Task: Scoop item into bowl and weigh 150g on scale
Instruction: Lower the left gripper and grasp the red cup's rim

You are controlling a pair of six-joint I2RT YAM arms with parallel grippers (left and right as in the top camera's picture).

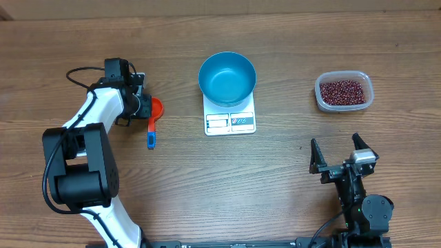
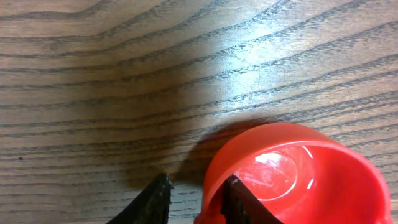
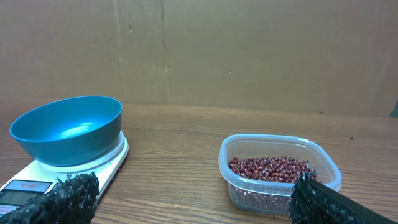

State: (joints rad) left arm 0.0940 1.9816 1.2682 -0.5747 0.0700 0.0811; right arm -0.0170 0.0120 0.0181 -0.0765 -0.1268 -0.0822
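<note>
- Overhead: the left gripper (image 1: 143, 105) was seen at the far left of the table (image 1: 275, 207), set against the red cup of the scoop (image 1: 156, 110), whose blue handle pointed toward the near side.
- The empty blue bowl (image 1: 227, 77) was seen standing on the scale (image 1: 230, 122) at the centre. The beans (image 1: 342, 90) were all held in the clear tub (image 1: 344, 103) at the far right, well apart from the scoop.
- The right gripper (image 1: 335, 141) was seen near right, with its jaws spread wide and nothing between them.
- Left wrist: the scoop's rim was straddled by the left fingers (image 2: 158, 202), one outside the wall and one inside the cup. A clear gap was seen between the outer finger and the wall, so the wall was not yet pinched.
- Right wrist: the bowl on the scale was seen to the left and the tub of beans to the right. Both lay beyond the two parted fingertips, and neither was touched.
- Step judged in hand: picking up the scoop. No beans had been moved and nothing had been weighed.
- Next move, as judged: the rim would need a firm pinch and the scoop would need to be lifted level. It would then have to be carried past the bowl to the tub without the bowl being knocked off the scale.
</note>
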